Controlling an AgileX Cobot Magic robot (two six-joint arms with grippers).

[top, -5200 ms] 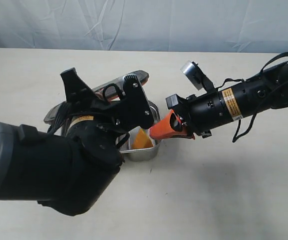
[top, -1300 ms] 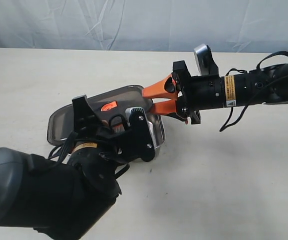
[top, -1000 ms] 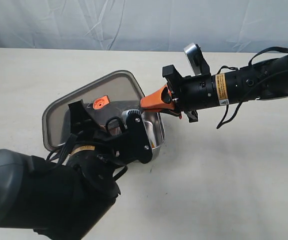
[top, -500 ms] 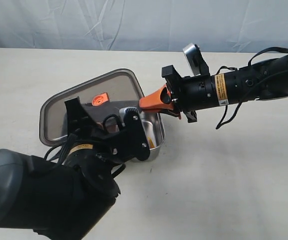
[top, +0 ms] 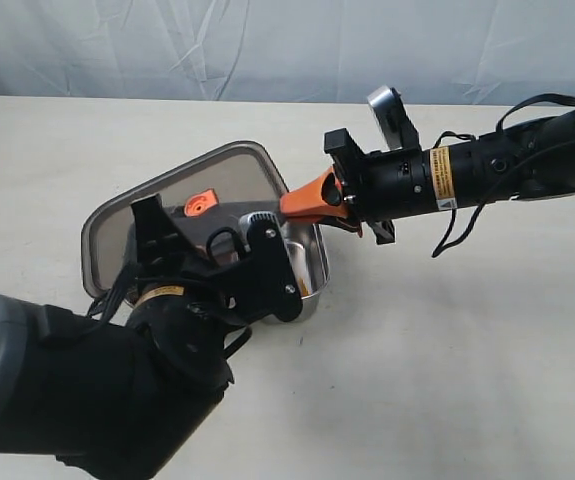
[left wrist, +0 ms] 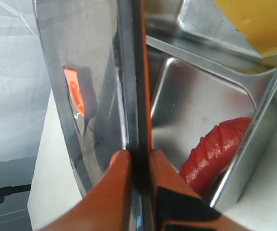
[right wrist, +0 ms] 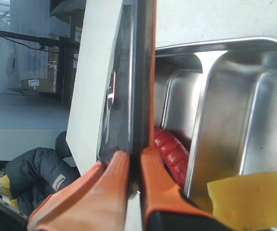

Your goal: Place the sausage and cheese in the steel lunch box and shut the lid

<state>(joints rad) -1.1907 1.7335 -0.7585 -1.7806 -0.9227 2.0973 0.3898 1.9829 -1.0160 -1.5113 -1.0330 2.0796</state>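
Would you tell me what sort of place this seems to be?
Probably a robotics lab, not a kitchen: a pale table against a white cloth backdrop, a toy sausage and cheese in the steel lunch box, and shelved cartons behind.

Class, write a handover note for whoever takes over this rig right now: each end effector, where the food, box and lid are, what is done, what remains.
Left end effector: shut on the lid rim.
Right end effector: shut on the lid rim at another spot.
Lid: held tilted over the steel lunch box, not seated.
Sausage and cheese: in the box, in separate compartments. Done.
Left to do: lower the lid flat, press it shut, release.
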